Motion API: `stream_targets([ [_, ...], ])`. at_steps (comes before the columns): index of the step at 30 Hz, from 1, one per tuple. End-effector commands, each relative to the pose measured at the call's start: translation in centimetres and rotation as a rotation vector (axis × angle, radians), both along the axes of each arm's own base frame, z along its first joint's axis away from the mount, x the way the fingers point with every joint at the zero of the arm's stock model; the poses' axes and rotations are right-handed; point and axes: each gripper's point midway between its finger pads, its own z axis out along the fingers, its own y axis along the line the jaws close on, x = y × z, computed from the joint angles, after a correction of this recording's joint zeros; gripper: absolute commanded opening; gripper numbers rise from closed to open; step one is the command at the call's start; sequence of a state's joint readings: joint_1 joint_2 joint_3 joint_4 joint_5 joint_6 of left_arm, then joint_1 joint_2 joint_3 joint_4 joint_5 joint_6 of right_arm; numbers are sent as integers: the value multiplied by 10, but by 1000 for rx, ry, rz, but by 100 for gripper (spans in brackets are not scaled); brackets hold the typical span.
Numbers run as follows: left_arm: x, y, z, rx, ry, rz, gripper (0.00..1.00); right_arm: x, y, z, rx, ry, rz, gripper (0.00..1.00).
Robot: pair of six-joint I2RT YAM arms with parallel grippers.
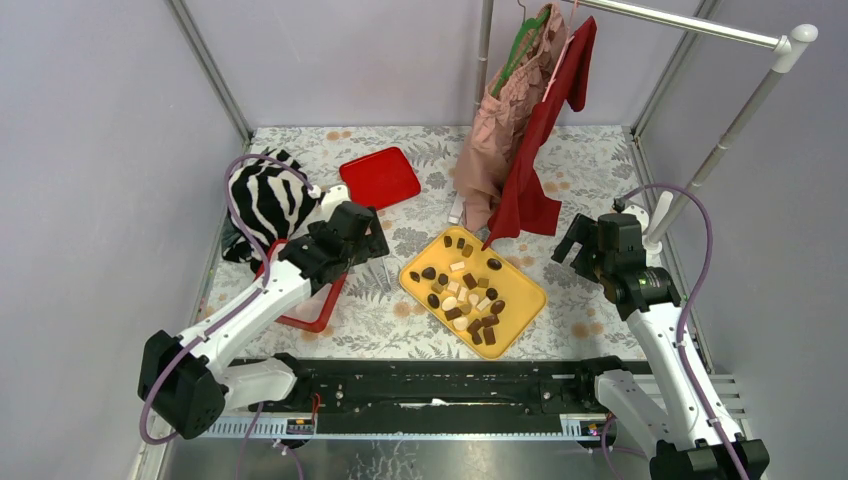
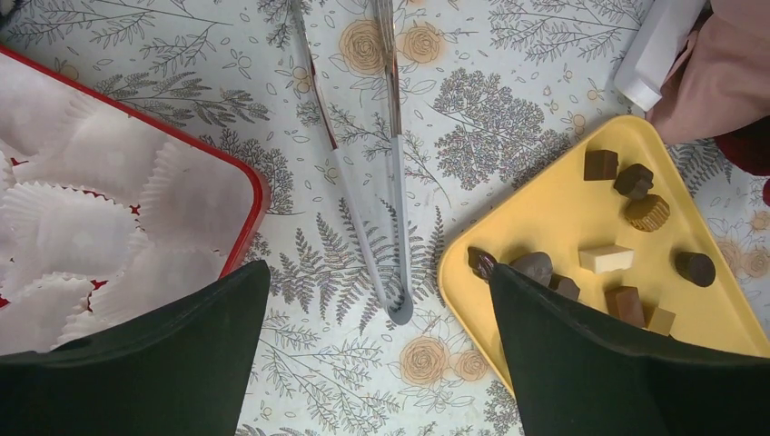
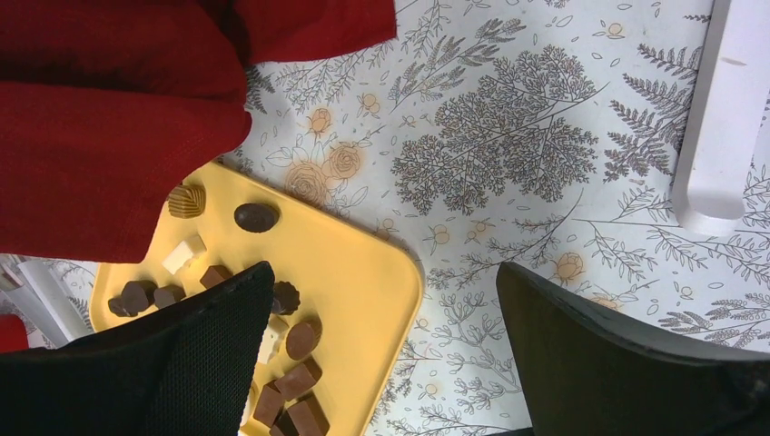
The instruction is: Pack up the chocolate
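The flowered table (image 1: 590, 180) carries everything, and the yellow tray (image 1: 532, 300) lies near its middle. Just behind the tray hang a pink garment (image 1: 500, 120) and a red one (image 1: 545, 150). Well left of the tray sit a zebra-striped cloth (image 1: 262, 200), a red lid (image 1: 379, 177) and a red box (image 2: 254, 195) lined with white paper cups.

The left gripper (image 2: 381, 363) hovers between box and tray, jaws wide apart above clear tongs (image 2: 398, 304) that lie beside the tray. The right gripper (image 3: 386, 363), also spread, hangs off the tray's right corner.

The chocolate (image 1: 467, 297) is loose on the tray: small dark brown, tan and cream-white pieces, round, square and ridged.
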State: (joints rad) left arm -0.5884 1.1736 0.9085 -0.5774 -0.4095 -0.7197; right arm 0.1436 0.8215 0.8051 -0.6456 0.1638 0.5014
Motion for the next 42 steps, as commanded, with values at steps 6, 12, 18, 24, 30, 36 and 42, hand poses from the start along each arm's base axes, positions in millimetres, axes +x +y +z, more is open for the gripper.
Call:
stream_targets([
  [6, 0, -3, 7, 19, -8, -53, 99, 11, 2, 17, 0, -68, 23, 100],
  [12, 0, -16, -7, 26, 52, -65, 99, 8, 4, 11, 15, -65, 20, 100],
  [18, -1, -44, -20, 31, 68, -48, 99, 8, 3, 8, 16, -58, 18, 100],
  [24, 15, -55, -49, 4, 106, 20, 97, 5, 7, 0, 39, -43, 21, 100],
  [30, 42, -42, -61, 41, 120, 34, 95, 2, 6, -3, 46, -68, 12, 100],
  [36, 51, -33, -90, 67, 180, 66, 95, 6, 11, -8, 60, -57, 29, 100],
  [42, 61, -30, -105, 50, 180, 93, 91, 10, 18, -17, 81, -24, 56, 100],
])
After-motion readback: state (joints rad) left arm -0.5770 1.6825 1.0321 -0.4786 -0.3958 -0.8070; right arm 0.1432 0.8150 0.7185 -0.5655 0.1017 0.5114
